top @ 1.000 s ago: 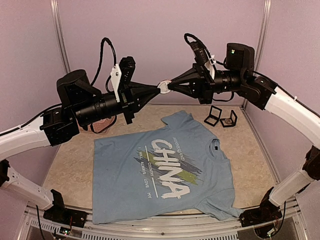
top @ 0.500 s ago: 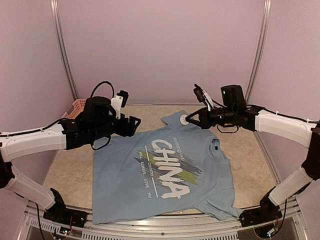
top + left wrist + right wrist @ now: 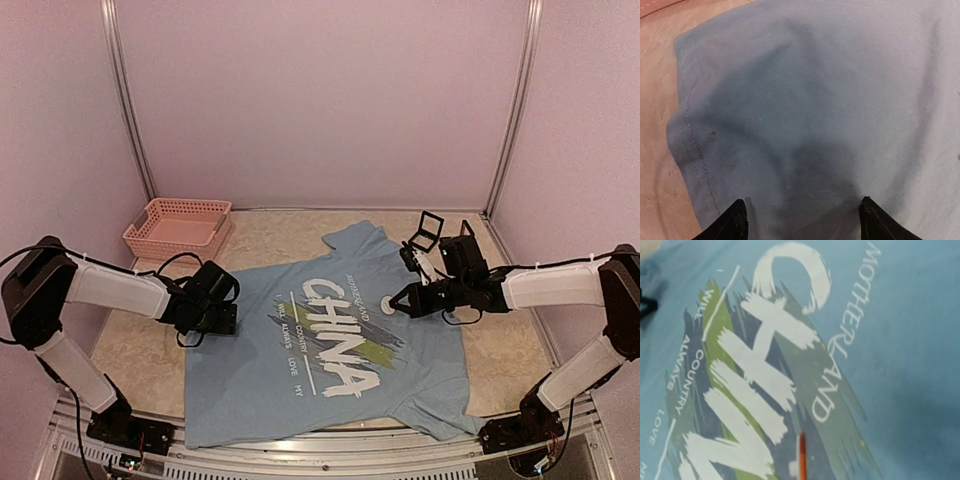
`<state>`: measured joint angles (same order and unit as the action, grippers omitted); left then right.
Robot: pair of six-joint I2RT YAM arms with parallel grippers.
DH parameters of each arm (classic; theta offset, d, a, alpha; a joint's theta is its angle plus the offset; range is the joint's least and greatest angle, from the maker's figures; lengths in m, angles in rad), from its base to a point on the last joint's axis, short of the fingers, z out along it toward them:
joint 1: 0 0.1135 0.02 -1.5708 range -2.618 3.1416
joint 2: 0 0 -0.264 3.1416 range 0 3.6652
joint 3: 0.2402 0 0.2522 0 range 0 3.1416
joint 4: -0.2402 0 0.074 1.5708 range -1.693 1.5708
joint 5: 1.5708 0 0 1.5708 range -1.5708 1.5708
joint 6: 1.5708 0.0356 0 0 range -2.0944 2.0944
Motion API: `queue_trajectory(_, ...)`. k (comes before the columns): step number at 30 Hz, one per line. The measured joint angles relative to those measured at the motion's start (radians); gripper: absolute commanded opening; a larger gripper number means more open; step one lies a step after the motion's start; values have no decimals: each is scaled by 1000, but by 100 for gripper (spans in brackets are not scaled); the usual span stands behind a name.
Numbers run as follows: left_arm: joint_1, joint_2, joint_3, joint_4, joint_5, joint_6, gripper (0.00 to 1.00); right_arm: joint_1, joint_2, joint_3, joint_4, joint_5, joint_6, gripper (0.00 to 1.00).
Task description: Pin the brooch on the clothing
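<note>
Right claw [image 3: 398, 300], clamped on the brooch [image 3: 388, 304], has dropped from up high to just over the shirt [image 3: 250, 370] mid-counter, left claw [image 3: 222, 320] now down too, fingers apart at the hem along the left edge, so pinning looks about to start.

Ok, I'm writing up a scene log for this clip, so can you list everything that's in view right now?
T-shirt: one, light blue with white CHINA print, flat mid-table.
brooch: one, white and round, on the shirt's chest at the right gripper's tip.
basket: one, pink, back left.
frame stand: one clearly seen, black, back right.
table: one, beige marbled.
left gripper: one, black, open over the shirt's hem.
right gripper: one, black, apparently closed on the brooch.
</note>
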<state>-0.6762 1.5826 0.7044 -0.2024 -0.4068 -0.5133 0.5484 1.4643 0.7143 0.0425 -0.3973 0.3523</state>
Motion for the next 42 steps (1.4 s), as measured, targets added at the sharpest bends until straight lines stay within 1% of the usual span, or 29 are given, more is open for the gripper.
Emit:
queue_trajectory(3,72,8,-17,20,-20,-33,71,0,0,-34,34,-1,6,0)
queue_trajectory(6,117,7,-23,24,-54,-65,71,0,-4,-40,46,-2,4,0)
queue_trajectory(10,129,-17,-35,9,-119,-85,81,-3,-22,-40,56,-5,-6,0)
queue_trajectory(11,114,-26,-35,10,-135,-79,83,-5,-29,-41,57,-5,-10,0)
queue_trajectory(13,42,-49,-31,26,-181,-35,86,-12,-47,-47,61,-6,-16,0)
queue_trajectory(15,-104,-62,-9,88,-212,73,86,-24,-69,-58,63,-6,-19,0)
queue_trajectory(16,-177,-61,9,127,-192,133,85,-32,-80,-64,63,-5,-21,0)
queue_trajectory(18,-317,-44,66,207,-69,283,84,-47,-105,-81,68,4,-24,0)
queue_trajectory(21,-436,30,166,285,102,445,82,-69,-140,-116,80,39,-34,0)
queue_trajectory(22,-455,79,215,307,159,503,82,-77,-150,-128,82,48,-38,0)
queue_trajectory(23,-477,106,239,319,186,531,82,-84,-160,-142,85,56,-43,0)
queue_trajectory(26,-507,232,353,318,283,648,82,-95,-188,-180,94,73,-53,0)
queue_trajectory(30,-541,396,520,266,328,773,83,-95,-194,-193,94,95,-71,0)
queue_trajectory(33,-554,472,589,246,335,823,77,-95,-204,-205,101,107,-76,0)
queue_trajectory(37,-541,554,663,201,360,858,74,-95,-229,-229,102,107,-76,0)
queue_trajectory(42,-513,582,696,154,434,903,63,-95,-234,-229,102,100,-86,0)
